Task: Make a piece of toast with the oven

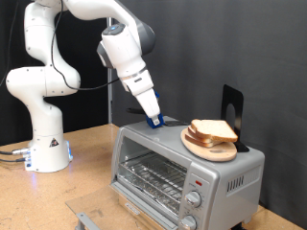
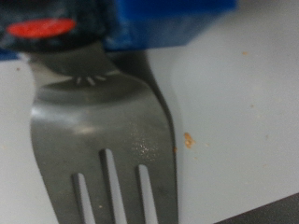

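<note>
The arm reaches down to the top of the oven (image 1: 182, 168), where the gripper (image 1: 153, 120) sits low over the roof, at a metal fork (image 1: 158, 122) lying there. The wrist view shows a metal fork (image 2: 103, 140) close up, its tines spread flat over the pale oven top, with the gripper's blue fingers (image 2: 159, 23) and a red patch (image 2: 42, 28) at its neck; whether the fingers are apart or clamped on the fork I cannot tell. The toast (image 1: 213, 131) lies on a round wooden board (image 1: 206, 146) on the oven roof, toward the exterior view's right of the gripper and apart from it, stacked as a few slices. A black stand (image 1: 232, 107) rises just behind the board. The oven door is folded down open, the wire rack (image 1: 153, 175) visible inside, with two knobs (image 1: 193, 201) at the front right
</note>
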You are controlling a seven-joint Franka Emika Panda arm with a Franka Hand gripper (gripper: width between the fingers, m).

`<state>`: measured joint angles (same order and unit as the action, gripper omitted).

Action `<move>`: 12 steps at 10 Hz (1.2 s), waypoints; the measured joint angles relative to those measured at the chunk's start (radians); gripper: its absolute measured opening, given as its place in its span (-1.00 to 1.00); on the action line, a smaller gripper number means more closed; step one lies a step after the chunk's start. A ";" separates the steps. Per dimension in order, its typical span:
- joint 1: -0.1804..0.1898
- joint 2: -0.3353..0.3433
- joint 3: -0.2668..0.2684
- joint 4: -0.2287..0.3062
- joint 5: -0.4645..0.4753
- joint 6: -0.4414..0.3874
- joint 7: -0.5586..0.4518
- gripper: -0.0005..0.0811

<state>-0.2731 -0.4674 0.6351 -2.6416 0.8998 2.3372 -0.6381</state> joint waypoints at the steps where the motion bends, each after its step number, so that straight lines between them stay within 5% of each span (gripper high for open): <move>1: 0.000 0.000 0.003 0.000 0.000 -0.004 0.000 0.99; 5: 0.001 0.000 0.009 0.000 0.001 -0.008 0.001 0.99; 6: 0.001 0.000 0.009 0.000 0.001 -0.007 0.001 0.71; 7: 0.000 0.000 0.009 0.000 0.001 -0.007 0.003 0.71; 8: -0.001 0.000 0.009 0.000 0.001 -0.007 0.005 0.38; 12: -0.002 0.000 0.007 0.002 0.001 -0.015 0.012 0.21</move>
<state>-0.2751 -0.4671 0.6426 -2.6397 0.9005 2.3225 -0.6259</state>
